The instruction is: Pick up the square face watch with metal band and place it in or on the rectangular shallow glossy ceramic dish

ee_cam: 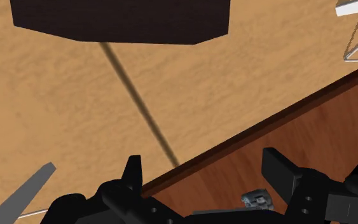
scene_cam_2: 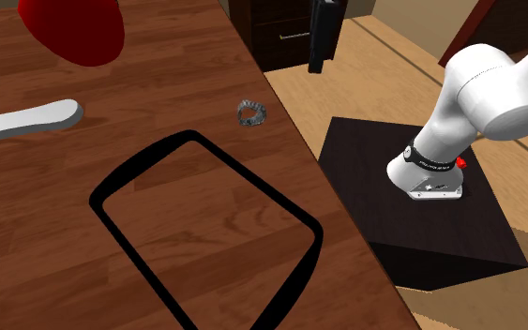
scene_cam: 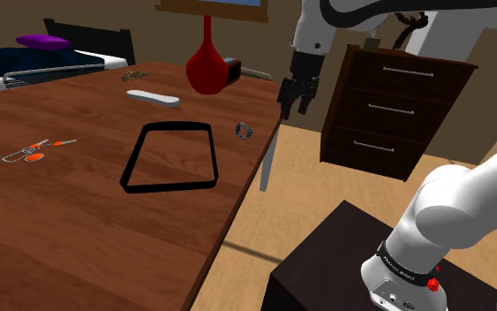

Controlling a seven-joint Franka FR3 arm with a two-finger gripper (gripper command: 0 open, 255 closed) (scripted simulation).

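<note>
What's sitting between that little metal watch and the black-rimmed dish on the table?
Nothing: only bare wooden table separates the watch from the dish. The shoulder view and the second exterior view both show this.

Glossy white rounded arm (scene_cam: pixel 454 203) with dark joints; a black lettered band (scene_cam_2: pixel 430 161) and small red tab (scene_cam_2: pixel 460 162) ring its base; all-black claw (scene_cam: pixel 292 104).

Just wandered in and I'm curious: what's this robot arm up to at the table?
The gripper hangs open and empty by the edge of the table, close to a small watch. The watch lies on the table, just outside a black-rimmed dish where it is meant to go. Nothing has been picked up yet.
</note>
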